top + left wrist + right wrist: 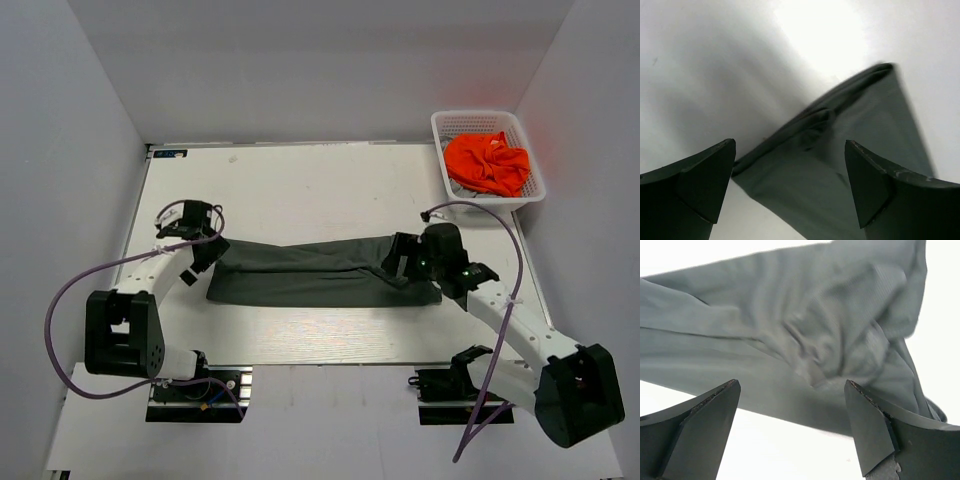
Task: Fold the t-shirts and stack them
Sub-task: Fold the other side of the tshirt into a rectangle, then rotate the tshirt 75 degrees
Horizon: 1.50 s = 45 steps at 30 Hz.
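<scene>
So, the dark olive-grey t-shirt [320, 272] lies folded into a long band across the middle of the tabletop [300, 190], left to right. The left hand [210, 256] is at its left end and the right hand [398, 263] at its right end, both w/ fingers wide open, gripping nothing. The orange t-shirt [487, 162] sits crumpled in the white basket [475, 122] at the far right corner.
</scene>
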Each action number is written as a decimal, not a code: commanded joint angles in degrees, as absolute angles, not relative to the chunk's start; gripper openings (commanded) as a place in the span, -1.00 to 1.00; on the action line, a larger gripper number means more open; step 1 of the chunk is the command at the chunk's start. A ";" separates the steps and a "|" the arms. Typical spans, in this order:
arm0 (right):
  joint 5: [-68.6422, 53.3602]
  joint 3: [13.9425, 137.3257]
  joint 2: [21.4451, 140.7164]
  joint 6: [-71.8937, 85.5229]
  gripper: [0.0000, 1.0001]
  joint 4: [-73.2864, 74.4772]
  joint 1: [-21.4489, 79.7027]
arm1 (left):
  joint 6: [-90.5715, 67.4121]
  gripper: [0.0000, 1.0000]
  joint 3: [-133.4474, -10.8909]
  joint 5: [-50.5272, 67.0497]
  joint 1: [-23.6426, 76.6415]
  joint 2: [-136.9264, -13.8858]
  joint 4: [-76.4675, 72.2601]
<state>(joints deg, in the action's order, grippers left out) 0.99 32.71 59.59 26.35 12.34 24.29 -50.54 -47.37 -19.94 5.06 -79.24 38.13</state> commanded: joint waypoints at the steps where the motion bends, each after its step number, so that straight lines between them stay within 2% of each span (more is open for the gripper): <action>1: -2.54 37.70 60.37 24.96 0.81 10.11 24.43 | -50.73 0.99 -53.42 -17.86 5.27 -77.08 37.81; 8: -9.57 42.79 71.87 26.45 0.81 0.63 24.52 | -45.01 0.99 -54.67 -3.62 5.80 -79.36 26.04; 13: -10.11 48.43 82.33 29.00 0.81 3.25 24.87 | -45.00 0.99 -52.57 5.44 7.81 -85.86 21.62; 19: -3.44 44.13 86.48 34.27 0.81 6.33 24.61 | -44.38 0.99 -46.95 4.22 10.45 -91.05 22.68; 25: -1.32 43.15 91.40 35.34 0.81 6.24 24.43 | -47.01 0.99 -38.50 2.99 13.44 -89.39 25.03; 31: 2.38 60.45 110.34 31.21 0.81 9.75 24.17 | -48.42 0.99 -37.09 4.31 18.36 -81.93 33.46; 32: 0.81 67.86 112.30 27.02 0.81 10.45 24.43 | -48.43 0.99 -37.09 4.31 19.07 -81.22 34.88; 34: -5.16 72.66 119.04 24.36 0.81 11.25 24.43 | -48.96 0.99 -37.09 6.32 21.25 -80.68 36.99; 35: -6.75 78.86 120.31 21.04 0.81 11.08 24.61 | -48.96 0.99 -35.87 7.02 22.05 -80.16 38.66; 37: -13.96 82.07 125.04 17.34 0.81 9.23 24.61 | -48.96 0.99 -34.81 7.64 23.90 -80.16 40.33; 41: -16.27 94.53 129.37 11.17 0.81 10.63 24.87 | -51.49 0.99 -31.91 9.75 29.42 -78.23 42.10; 45: -15.56 100.10 129.99 4.05 0.81 13.96 24.96 | -51.50 0.99 -35.32 10.46 33.30 -72.26 46.38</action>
<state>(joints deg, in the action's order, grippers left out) -14.61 96.66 129.10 11.90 8.12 24.82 -50.43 -36.29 8.43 30.63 -73.93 34.41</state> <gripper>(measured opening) 0.903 0.995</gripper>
